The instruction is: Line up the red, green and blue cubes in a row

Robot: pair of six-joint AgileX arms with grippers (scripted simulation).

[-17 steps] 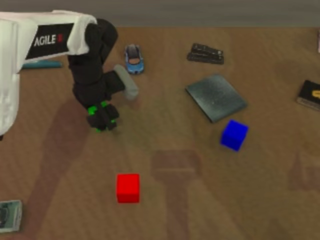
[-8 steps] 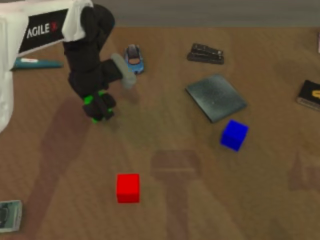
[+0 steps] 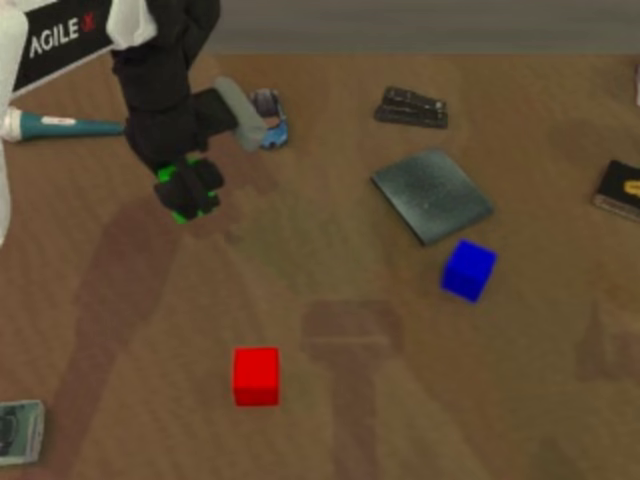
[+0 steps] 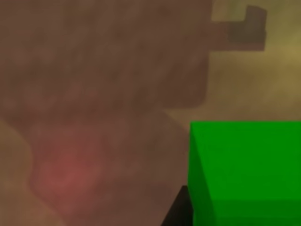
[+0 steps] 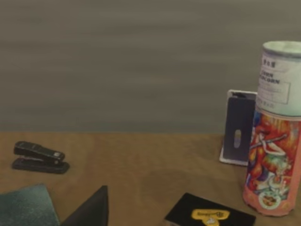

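Observation:
My left gripper (image 3: 187, 190) hangs over the back left of the table, shut on the green cube (image 3: 180, 214), whose green edges show around the black fingers. In the left wrist view the green cube (image 4: 244, 174) fills the lower corner, with one dark finger (image 4: 178, 213) against its side. On the front left part of the table sits the red cube (image 3: 256, 376). The blue cube (image 3: 469, 270) rests right of centre. Both lie well apart from the gripper. My right arm is outside the top view, parked low near the table's right side.
A blue toy car (image 3: 272, 118) is half hidden behind the left arm. A teal tool (image 3: 60, 125) lies at the back left. Also there: a black stapler (image 3: 411, 107), a grey pad (image 3: 432, 195), a black box (image 3: 620, 188). A printed can (image 5: 277, 132) stands at the right.
My left gripper has carried the green cube toward the back left of the table, uncovering more of the teal tool. The red and blue cubes have not moved.

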